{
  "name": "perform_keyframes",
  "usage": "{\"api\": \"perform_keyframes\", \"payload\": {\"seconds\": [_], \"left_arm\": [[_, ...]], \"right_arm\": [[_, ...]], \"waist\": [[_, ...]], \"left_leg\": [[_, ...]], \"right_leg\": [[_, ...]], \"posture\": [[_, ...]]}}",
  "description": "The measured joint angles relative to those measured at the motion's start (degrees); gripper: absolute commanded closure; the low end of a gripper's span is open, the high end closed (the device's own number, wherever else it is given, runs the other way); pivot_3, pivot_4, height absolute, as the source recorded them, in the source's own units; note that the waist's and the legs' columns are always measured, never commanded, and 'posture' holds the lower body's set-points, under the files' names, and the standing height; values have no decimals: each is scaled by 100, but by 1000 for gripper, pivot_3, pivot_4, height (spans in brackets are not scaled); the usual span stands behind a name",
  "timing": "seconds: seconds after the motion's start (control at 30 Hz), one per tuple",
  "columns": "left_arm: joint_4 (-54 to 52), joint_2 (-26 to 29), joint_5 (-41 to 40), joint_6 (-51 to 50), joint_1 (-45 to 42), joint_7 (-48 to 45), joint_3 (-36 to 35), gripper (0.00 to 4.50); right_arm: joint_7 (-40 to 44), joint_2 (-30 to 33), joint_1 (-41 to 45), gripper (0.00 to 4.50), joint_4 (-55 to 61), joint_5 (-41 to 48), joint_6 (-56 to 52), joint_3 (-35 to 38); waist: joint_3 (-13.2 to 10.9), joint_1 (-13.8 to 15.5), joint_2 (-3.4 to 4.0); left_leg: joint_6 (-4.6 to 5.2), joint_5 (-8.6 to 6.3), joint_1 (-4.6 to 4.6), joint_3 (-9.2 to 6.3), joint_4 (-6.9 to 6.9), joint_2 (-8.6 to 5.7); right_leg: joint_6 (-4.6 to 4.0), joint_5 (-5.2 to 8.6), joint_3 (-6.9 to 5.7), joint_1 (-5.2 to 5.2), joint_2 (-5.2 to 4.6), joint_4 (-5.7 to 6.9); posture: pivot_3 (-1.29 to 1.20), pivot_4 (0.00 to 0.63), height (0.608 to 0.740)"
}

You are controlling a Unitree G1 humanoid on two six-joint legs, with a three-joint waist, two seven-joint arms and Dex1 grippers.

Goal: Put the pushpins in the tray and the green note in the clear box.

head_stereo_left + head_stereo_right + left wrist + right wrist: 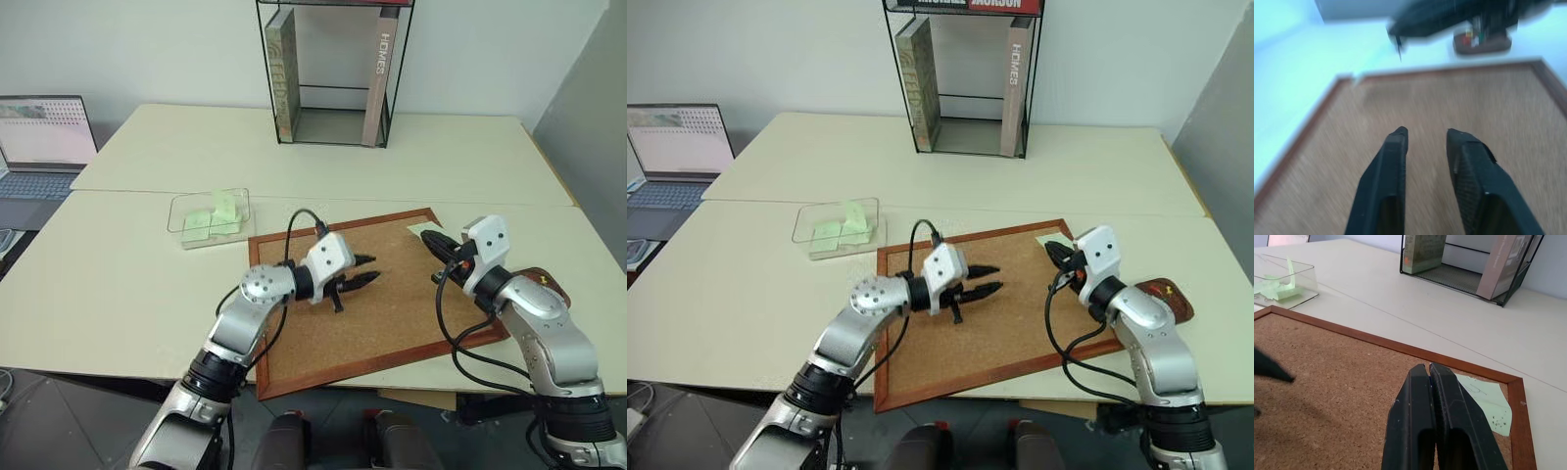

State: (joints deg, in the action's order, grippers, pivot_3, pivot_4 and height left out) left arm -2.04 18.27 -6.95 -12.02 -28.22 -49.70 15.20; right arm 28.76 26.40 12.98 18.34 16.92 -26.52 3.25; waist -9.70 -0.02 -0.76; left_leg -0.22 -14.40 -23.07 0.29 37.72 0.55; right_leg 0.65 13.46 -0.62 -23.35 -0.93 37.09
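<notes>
Left jaws (364, 269) parted and empty, right jaws (1429, 369) closed, above cork board (392, 323).

Bare desk (137, 284) lies open around the clear box (209, 217). A wire shelf (333, 73) blocks the back. The cork board (392, 304) middle is free.

One cork board (377, 294), one clear box (209, 217) with several green notes inside, one green note (1488, 400) on the board, three books, one laptop (44, 147).
</notes>
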Motion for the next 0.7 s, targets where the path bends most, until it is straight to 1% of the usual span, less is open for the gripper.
{"api": "perform_keyframes", "payload": {"seconds": [0.17,0.2,0.3,0.33,0.43,0.6,0.63,0.7], "left_arm": [[139,202,-79,26,-246,-273,-17,1416],[295,198,-76,82,-310,-286,-18,1167],[851,48,-25,394,-615,-148,-54,636],[983,21,21,497,-707,-99,-64,636],[1816,-52,230,1123,-1146,-93,-57,636],[2778,-139,549,1856,-1516,-101,58,636],[3193,-219,682,2105,-1676,-96,102,636],[3380,-242,749,2227,-1758,-94,147,636]], "right_arm": [[39,181,236,4500,319,237,-670,-5],[49,203,302,4500,392,279,-821,-7],[37,235,481,4500,539,467,-1257,-5],[32,232,540,4500,582,504,-1374,-18],[-89,192,737,4500,720,762,-1945,-3],[-269,146,914,4500,804,984,-2429,13],[-305,127,976,4500,829,1067,-2576,24],[-330,107,1034,4500,852,1124,-2645,25]], "waist": [[-2,-12,-2],[-3,-9,-2],[-11,-3,-16],[-14,-3,-22],[-16,1,-24],[-16,2,-24],[-16,5,-25],[-16,4,-25]], "left_leg": [[0,0,3,1,0,0],[0,0,2,-1,1,0],[0,0,1,-2,2,0],[0,0,-1,-2,2,0],[0,0,-5,0,1,-2],[2,-1,-28,0,3,-2],[2,-1,-34,-2,7,-2],[2,-1,-40,-2,9,-2]], "right_leg": [[0,0,0,1,14,1],[0,0,-1,2,22,1],[1,0,-1,2,22,0],[1,-1,-1,2,22,-2],[1,-1,0,0,22,-6],[2,-1,0,-21,22,-6],[2,-2,-3,-25,22,-5],[2,-2,-2,-32,22,-3]], "posture": [[0,150,740],[0,150,740],[0,150,740],[0,150,740],[0,150,740],[0,150,740],[0,150,740],[0,150,740]]}}
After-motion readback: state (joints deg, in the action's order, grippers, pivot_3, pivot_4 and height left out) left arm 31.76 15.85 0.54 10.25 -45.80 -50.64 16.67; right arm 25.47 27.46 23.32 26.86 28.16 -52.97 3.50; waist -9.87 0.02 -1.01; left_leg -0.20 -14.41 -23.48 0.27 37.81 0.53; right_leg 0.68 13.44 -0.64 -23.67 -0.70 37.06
